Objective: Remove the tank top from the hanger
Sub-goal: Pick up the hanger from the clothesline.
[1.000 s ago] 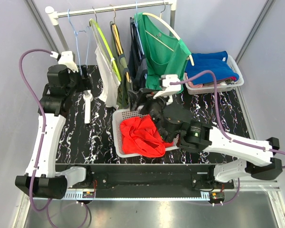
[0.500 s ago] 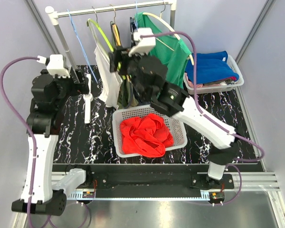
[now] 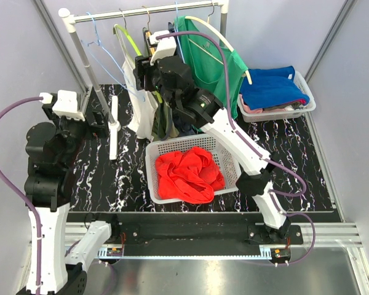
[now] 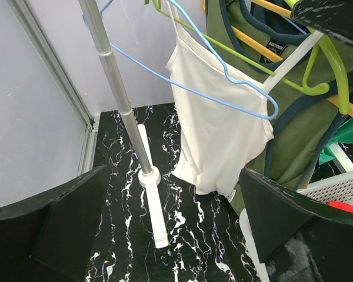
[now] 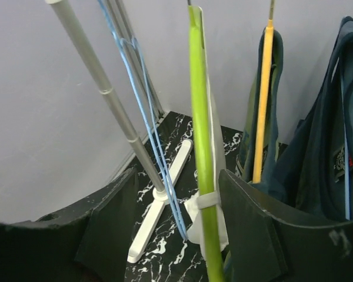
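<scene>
While the white tank top (image 4: 220, 129) hung on the green hanger (image 5: 201, 135) just beside the rack pole (image 4: 115, 100), we judged the step to be the approach. Its long axis ran vertical, straps up, hem down. Our right gripper (image 5: 176, 188) stood partly open and empty, facing the hanger edge-on. Our left gripper (image 4: 173, 176) gaped wide, empty, near the pole. Next, we judged, one must pinch the hanger and the other the cloth.

White arm links (image 3: 46, 224), black joint housings (image 3: 49, 153), looping purple cables (image 3: 24, 100), broad matte-black wedge-shaped fingers (image 4: 65, 217)
</scene>
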`<action>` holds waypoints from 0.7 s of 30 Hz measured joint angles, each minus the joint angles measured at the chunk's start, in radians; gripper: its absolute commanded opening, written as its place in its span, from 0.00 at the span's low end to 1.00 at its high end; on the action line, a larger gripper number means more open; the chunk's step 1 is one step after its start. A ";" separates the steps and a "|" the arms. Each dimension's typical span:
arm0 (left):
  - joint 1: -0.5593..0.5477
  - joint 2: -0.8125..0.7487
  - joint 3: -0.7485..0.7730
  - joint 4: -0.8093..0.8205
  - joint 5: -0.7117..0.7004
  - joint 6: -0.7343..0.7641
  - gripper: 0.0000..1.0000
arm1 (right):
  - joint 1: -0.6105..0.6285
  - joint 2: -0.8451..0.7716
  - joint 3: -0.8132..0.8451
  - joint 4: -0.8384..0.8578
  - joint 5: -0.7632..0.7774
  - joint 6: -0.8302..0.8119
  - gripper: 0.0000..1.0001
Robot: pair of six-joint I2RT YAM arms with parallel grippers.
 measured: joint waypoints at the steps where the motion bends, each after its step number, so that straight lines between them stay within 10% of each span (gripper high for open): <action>1: 0.000 0.000 0.000 0.000 0.000 0.000 0.99 | -0.010 0.004 -0.004 -0.005 -0.006 0.005 0.66; 21: 0.000 0.005 -0.011 -0.001 0.000 -0.005 0.99 | -0.013 0.038 -0.016 -0.019 -0.024 0.014 0.61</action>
